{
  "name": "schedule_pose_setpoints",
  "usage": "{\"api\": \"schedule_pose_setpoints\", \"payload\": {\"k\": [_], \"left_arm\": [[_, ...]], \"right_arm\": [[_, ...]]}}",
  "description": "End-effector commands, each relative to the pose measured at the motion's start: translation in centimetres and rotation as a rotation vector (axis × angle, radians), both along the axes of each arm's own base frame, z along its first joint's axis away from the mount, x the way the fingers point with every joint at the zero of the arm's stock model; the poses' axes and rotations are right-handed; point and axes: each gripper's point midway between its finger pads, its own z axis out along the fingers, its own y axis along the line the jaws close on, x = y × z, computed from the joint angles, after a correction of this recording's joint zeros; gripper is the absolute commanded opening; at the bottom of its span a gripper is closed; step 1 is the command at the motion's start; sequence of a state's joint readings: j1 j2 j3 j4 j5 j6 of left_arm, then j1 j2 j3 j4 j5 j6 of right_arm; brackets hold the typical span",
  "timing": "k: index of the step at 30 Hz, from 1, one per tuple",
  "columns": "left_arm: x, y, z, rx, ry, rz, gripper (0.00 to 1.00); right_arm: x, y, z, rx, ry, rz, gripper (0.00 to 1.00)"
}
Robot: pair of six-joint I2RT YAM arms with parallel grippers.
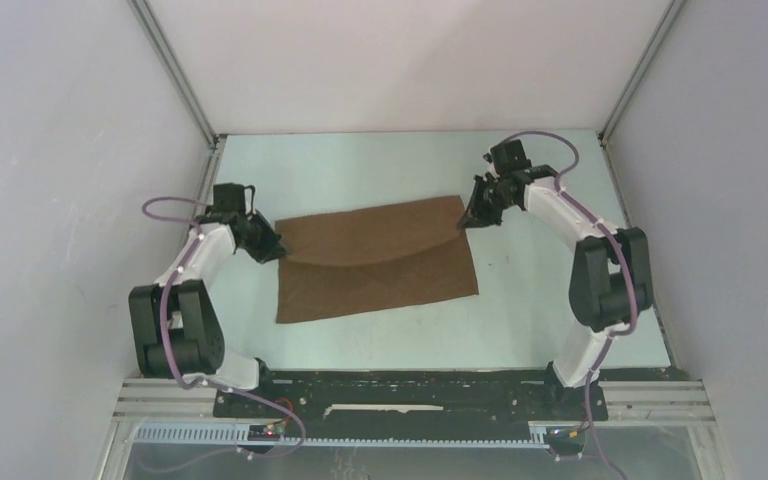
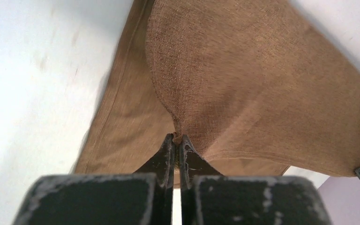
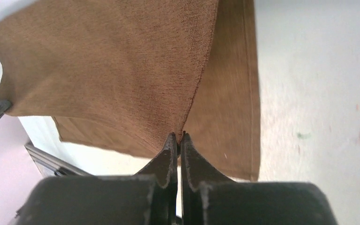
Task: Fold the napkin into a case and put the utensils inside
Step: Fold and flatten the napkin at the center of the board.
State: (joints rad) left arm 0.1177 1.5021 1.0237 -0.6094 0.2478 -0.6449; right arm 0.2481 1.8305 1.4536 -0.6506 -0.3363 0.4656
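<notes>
The dark-brown napkin lies partly on the table with its far half lifted and sagging between both arms. My left gripper is shut on the napkin's far left corner, pinching a small tuft of cloth. My right gripper is shut on the far right corner. The lifted flap hangs over the lower layer that rests on the table. No case shape shows. The utensils are out of view.
The pale table surface is enclosed by white walls with metal corner posts. The black mounting rail with both arm bases runs along the near edge.
</notes>
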Motion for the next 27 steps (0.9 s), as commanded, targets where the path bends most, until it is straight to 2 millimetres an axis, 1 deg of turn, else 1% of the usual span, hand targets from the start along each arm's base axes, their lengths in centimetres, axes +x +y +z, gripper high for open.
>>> {"api": "schedule_pose_setpoints", "payload": {"k": [1,2,4,5,7,10,12,16,20,23,27], "left_arm": [[-4.1,-1.3,-1.9,-0.035,0.014,-0.043,0.00],[-4.8,-1.6,-2.4,-0.046,0.023,-0.043,0.00],[-6.2,-2.2,-3.3,-0.072,0.031,-0.042,0.00],[-6.9,-2.2,-3.7,-0.070,0.039,-0.033,0.00],[-8.1,-1.9,-4.2,-0.048,0.041,-0.016,0.00],[-9.6,-0.9,-4.9,0.014,0.094,-0.001,0.00],[-10.4,-0.6,-5.1,0.033,0.120,0.002,0.00],[-10.9,-0.5,-5.2,0.037,0.119,0.021,0.00],[-11.6,-0.3,-5.5,0.047,0.149,0.048,0.00],[-12.1,0.2,-6.0,0.069,0.171,0.074,0.00],[-12.5,-0.1,-6.5,0.051,0.188,0.093,0.00]], "right_arm": [[-3.4,-1.2,0.5,-0.014,-0.028,0.030,0.00],[-4.0,-1.2,0.1,-0.008,-0.018,0.035,0.00],[-5.4,-0.6,-0.9,0.048,0.019,0.067,0.00],[-6.0,-0.6,-1.4,0.056,0.036,0.072,0.00],[-7.1,-1.0,-2.7,0.045,0.056,0.067,0.00],[-7.8,-1.4,-3.4,0.058,0.057,0.058,0.00],[-8.4,-1.5,-3.8,0.055,0.063,0.060,0.00],[-9.3,-1.9,-4.3,0.040,0.072,0.058,0.00],[-9.9,-2.2,-4.3,0.035,0.069,0.054,0.00],[-10.3,-2.2,-5.1,0.035,0.084,0.060,0.00],[-10.7,-1.9,-6.2,0.052,0.108,0.065,0.00]]}}
